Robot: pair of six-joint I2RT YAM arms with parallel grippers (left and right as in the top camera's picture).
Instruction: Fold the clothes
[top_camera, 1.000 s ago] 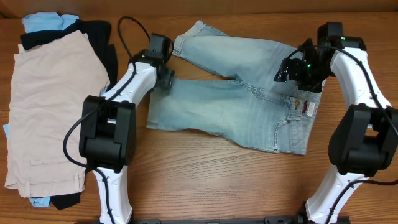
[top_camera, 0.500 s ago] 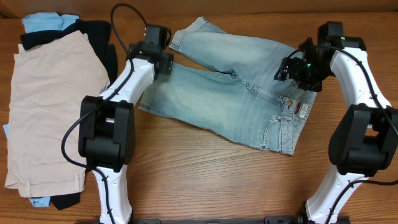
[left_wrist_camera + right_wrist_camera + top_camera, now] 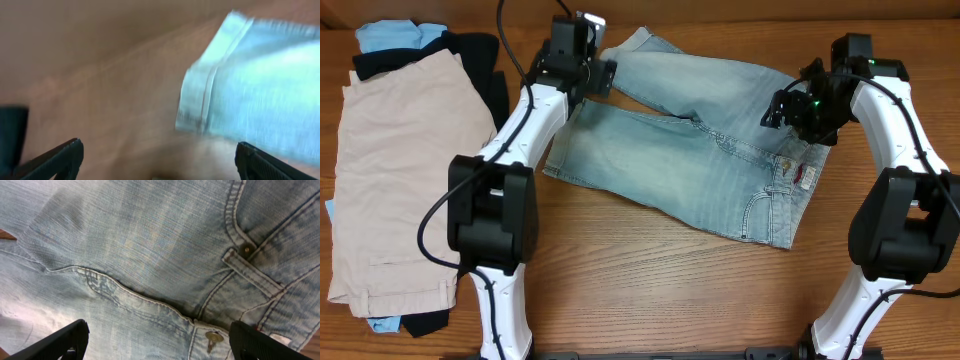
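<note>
The pale blue denim shorts [image 3: 700, 150] lie spread in the middle of the table, waistband at the right, legs toward the left. My left gripper [image 3: 582, 55] is open and empty, lifted beside the far leg hem [image 3: 200, 100], which shows blurred in the left wrist view. My right gripper [image 3: 790, 105] is open and hovers over the waistband; its wrist view shows the fly seam, a belt loop and a metal button [image 3: 213, 338] between the fingers. Neither gripper holds cloth.
A stack of garments lies at the left: beige [image 3: 400, 170] on top, black [image 3: 470, 55] and sky-blue [image 3: 390, 38] beneath. Bare wooden table [image 3: 670, 290] runs along the front. Both arm bases stand at the front edge.
My left gripper has moved up toward the far leg's hem. The shorts shifted and turned slightly. The right arm has not moved.
</note>
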